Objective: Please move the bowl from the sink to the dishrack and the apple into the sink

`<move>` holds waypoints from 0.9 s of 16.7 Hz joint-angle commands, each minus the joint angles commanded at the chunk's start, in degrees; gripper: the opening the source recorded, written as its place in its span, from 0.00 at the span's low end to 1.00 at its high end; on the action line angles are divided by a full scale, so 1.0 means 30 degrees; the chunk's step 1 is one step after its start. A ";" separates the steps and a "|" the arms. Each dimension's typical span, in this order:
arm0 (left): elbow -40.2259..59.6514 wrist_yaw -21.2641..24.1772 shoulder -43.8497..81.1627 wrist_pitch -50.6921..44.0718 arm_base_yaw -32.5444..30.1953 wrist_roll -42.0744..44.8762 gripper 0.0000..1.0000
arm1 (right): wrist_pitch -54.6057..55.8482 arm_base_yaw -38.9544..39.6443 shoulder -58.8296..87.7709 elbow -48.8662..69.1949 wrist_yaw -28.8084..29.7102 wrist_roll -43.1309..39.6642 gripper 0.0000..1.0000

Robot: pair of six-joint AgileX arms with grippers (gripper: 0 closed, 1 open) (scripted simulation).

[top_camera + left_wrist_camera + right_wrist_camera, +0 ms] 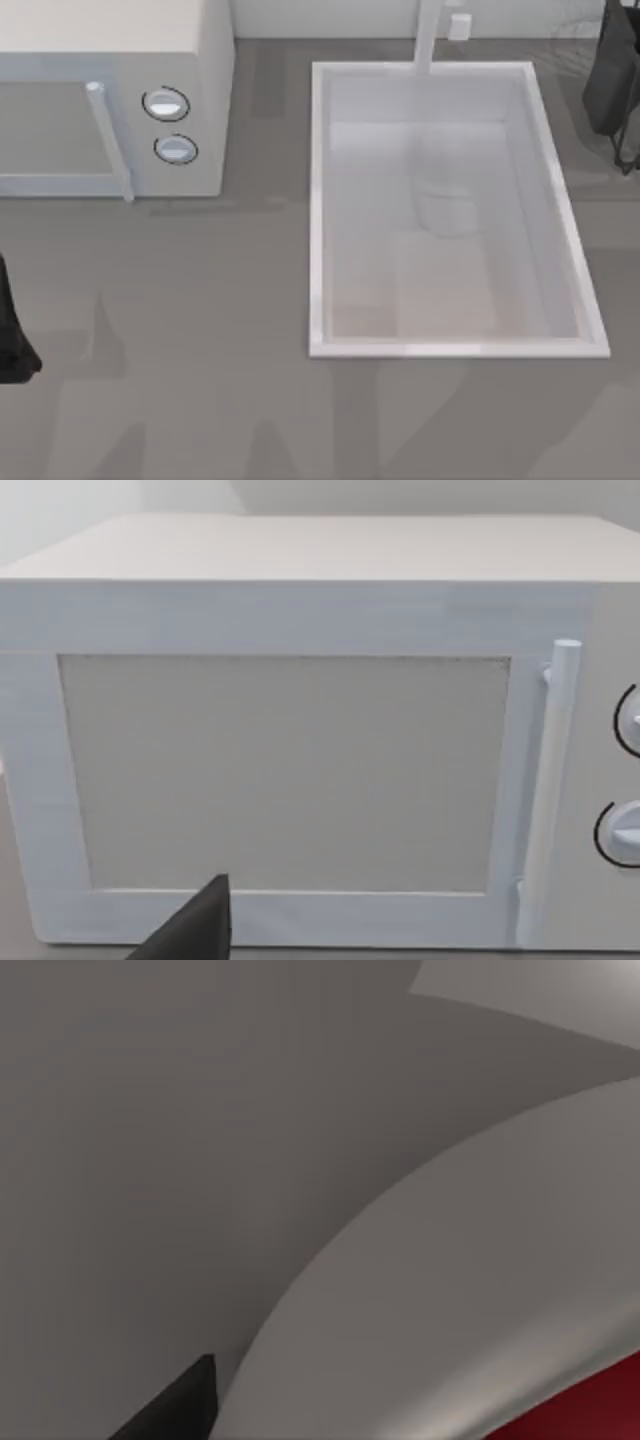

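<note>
Sink (pixel 318 210): we see no bowl or apple inside.
Remaining: we judge the apple still to go.
Grippers: we cannot tell.

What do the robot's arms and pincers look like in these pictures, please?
Little of them shows. The left arm is a matt black, bulky, angular shape at the top view's left edge. The right arm is black to dark grey at the upper right corner. Each wrist view catches a plain black wedge; no cables or markings.
</note>
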 joint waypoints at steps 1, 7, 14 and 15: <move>0.0000 0.0000 0.0000 0.0000 0.0000 0.0000 1.00 | 0.0000 0.0000 0.0000 0.0000 0.0000 0.0000 0.25; 0.0000 0.0000 0.0000 0.0000 0.0000 0.0000 1.00 | 0.0000 0.0000 0.0000 0.0000 0.0000 0.0000 0.00; 0.0000 0.0000 0.0000 0.0000 0.0000 0.0000 1.00 | -0.0838 0.0038 -0.1501 0.0441 0.0950 0.0062 0.00; 0.0000 0.0000 0.0000 0.0000 0.0000 0.0000 1.00 | -0.1090 0.0032 -0.1602 0.0695 0.0948 0.0043 0.00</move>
